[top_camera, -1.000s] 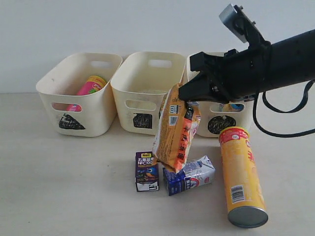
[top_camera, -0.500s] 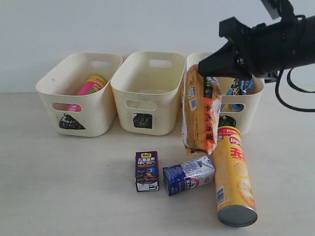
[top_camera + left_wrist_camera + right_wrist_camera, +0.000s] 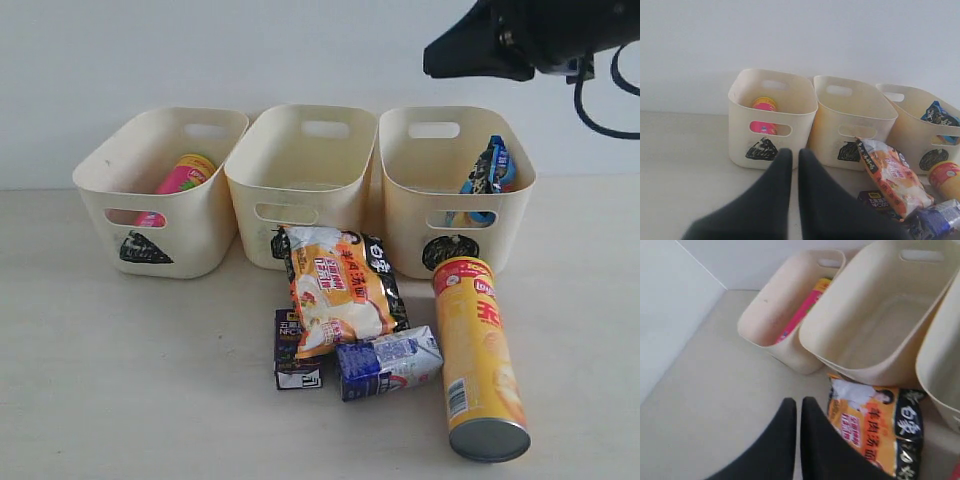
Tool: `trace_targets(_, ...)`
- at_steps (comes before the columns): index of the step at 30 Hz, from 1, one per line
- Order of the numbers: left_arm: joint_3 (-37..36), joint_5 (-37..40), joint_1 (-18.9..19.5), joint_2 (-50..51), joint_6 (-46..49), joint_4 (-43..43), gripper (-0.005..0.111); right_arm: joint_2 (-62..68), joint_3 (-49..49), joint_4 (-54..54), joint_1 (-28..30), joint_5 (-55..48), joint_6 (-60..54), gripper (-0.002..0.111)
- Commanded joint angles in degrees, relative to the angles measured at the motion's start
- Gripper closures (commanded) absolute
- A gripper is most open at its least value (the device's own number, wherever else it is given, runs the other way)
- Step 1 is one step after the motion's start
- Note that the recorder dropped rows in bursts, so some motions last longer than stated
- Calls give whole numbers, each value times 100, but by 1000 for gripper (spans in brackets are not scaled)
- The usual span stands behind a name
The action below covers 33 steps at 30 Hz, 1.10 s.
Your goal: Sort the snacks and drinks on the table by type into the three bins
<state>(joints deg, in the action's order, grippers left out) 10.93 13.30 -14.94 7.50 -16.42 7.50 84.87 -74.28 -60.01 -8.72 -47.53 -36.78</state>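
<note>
The orange-brown bag [image 3: 340, 290] lies loose on the table [image 3: 120, 380], leaning on the middle bin [image 3: 300, 190] and covering part of the purple juice box [image 3: 297, 368] and the blue-and-white carton [image 3: 388, 362]. The yellow tube [image 3: 478, 355] lies on its side to the right. A pink tube [image 3: 180, 178] stands in the left bin [image 3: 110, 190], and a blue-black bag [image 3: 488, 170] sits in the right bin [image 3: 400, 200]. My right gripper [image 3: 432, 58] is shut and empty, high above the right bin. My left gripper [image 3: 791, 152] is shut and empty, facing the left bin [image 3: 740, 130].
The bins stand in a row against a white wall. Bare table stretches left of the juice box and in front of the left bin. A black cable [image 3: 590, 110] hangs from the right arm.
The orange-brown bag, held in the air by my right gripper before, has dropped onto the table and cartons. The right arm has risen up and to the right.
</note>
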Motion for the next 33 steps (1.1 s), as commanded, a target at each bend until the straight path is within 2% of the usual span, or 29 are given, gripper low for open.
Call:
trace_targets(1, -11, 1, 3, 27, 21, -68, 102, -23, -38, 792, 21, -305, 254, 101)
trace_targets(3, -11, 1, 3, 27, 21, -68, 102, -23, -38, 869, 11, -485, 254, 89)
trace_targets(8, -11, 1, 3, 27, 21, -68, 102, 189, 30, 1449, -232, -668, 484, 50)
trace_targets(16, -11, 1, 3, 27, 21, -68, 102, 1001, 366, 1916, -1039, 58, 852, 16)
trace_targets(21, -11, 1, 3, 27, 21, -68, 102, 1442, 366, 1932, -1168, 855, 1552, 14)
trace_targets(24, -11, 1, 3, 27, 21, -68, 102, 1583, 269, 2132, -1422, 938, 1613, 14)
trace_targets(27, -11, 1, 3, 27, 21, -68, 102, 1654, 150, 3781, -2043, 1272, 2787, 14)
trace_targets(30, -11, 1, 3, 27, 21, -68, 102, 1778, -21, 6229, -2587, 1355, 5180, 14)
trace_targets(33, -11, 1, 3, 27, 21, -68, 102, 2027, -255, 7426, -2994, 1259, 6304, 14)
